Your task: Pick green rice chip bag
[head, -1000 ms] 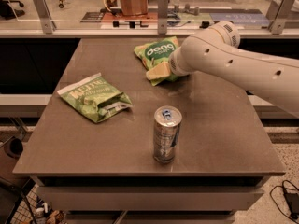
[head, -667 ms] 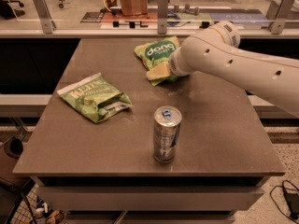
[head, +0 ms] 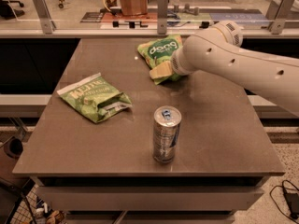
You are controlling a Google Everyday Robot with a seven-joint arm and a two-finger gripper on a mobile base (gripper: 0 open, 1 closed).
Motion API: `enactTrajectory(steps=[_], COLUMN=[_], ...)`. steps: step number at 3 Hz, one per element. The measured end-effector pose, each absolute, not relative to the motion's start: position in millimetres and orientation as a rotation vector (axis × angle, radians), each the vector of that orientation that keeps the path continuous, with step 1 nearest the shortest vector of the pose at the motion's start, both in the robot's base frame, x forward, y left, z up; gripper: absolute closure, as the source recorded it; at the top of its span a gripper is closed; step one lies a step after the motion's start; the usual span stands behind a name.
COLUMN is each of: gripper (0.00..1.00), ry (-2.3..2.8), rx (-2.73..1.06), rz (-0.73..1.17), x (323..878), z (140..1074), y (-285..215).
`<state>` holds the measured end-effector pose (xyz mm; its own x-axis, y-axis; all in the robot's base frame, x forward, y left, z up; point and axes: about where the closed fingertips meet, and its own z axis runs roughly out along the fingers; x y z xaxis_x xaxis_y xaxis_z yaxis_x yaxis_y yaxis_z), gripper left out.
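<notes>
The green rice chip bag (head: 160, 52) lies at the far middle of the table, bright green with a dark oval logo and white lettering. My white arm reaches in from the right and covers the bag's right side. The gripper (head: 164, 71) is at the bag's near edge, where one pale finger (head: 160, 71) shows against the bag. The rest of the gripper is hidden behind the arm.
A flatter lime-green KETTLE bag (head: 95, 97) lies at the left of the brown table (head: 219, 125). A silver can (head: 166, 134) stands upright near the front middle. A glass rail and shelf run behind the table's far edge.
</notes>
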<state>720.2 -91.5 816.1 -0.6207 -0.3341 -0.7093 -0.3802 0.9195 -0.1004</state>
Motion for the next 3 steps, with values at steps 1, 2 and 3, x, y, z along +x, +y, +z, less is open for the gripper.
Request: enactTrajectory(steps=[1, 2, 3], gripper=[1.0, 1.0, 1.0], ry=[2.289, 2.289, 2.289], rx=[-0.505, -0.505, -0.505], rz=[0.076, 0.076, 0.076], x=[720.2, 720.2, 720.2], z=[817.8, 818.2, 818.6], y=[-91.4, -91.4, -91.4])
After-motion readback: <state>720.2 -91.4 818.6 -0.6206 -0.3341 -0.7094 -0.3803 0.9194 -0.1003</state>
